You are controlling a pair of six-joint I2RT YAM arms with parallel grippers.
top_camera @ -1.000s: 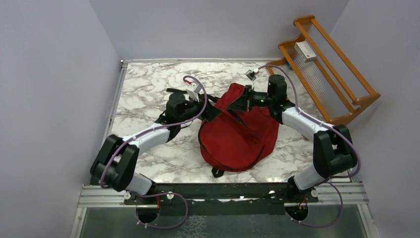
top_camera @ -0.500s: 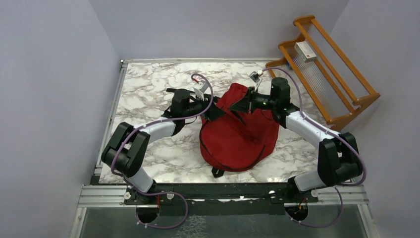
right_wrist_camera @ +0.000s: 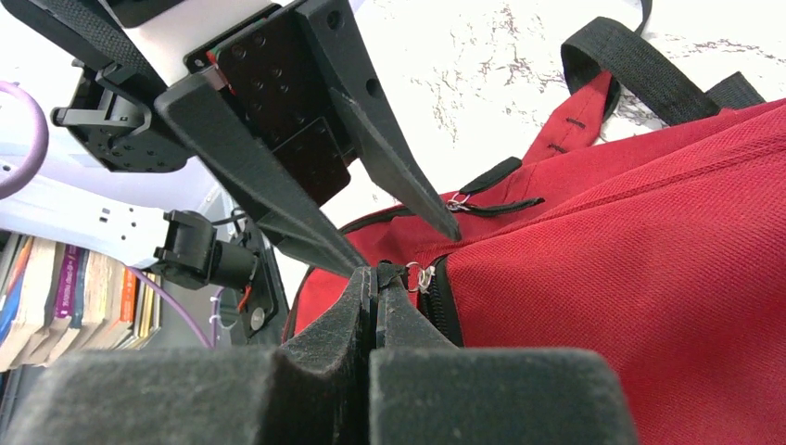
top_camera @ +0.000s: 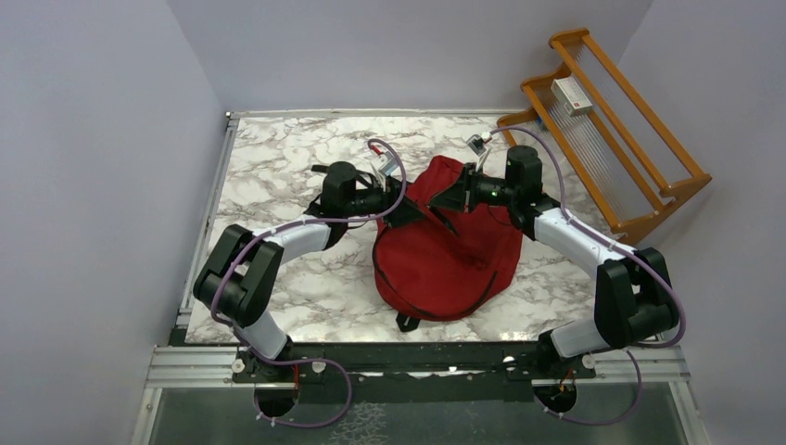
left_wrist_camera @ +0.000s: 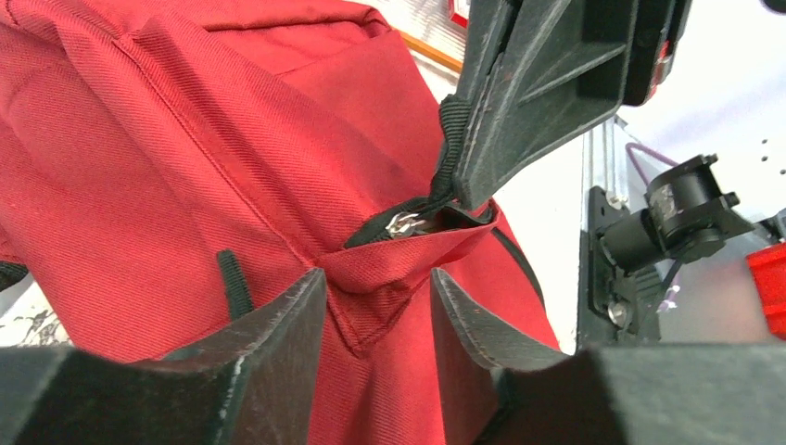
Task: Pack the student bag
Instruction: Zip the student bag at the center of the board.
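Found the student bag [top_camera: 445,250] lying slumped near the middle of the table [top_camera: 278,158], between both arms, with the top end away from the bases. Saw the right gripper [right_wrist_camera: 374,274] clenched tight on the black zip pull [left_wrist_camera: 449,148], apparently holding the top of the bag raised. Saw the left gripper [left_wrist_camera: 377,275] spread apart around a fold of red cloth [left_wrist_camera: 380,264] just below the zip slider [left_wrist_camera: 404,222]. Could not tell about any real pressure on that fold. Judged this placing as a way to brace the cloth on one side and draw the zip from the other, to open the mouth for packing. Expected the soft cloth to bunch and follow the pull unless held firmly. Judged the packing itself as not yet begun.
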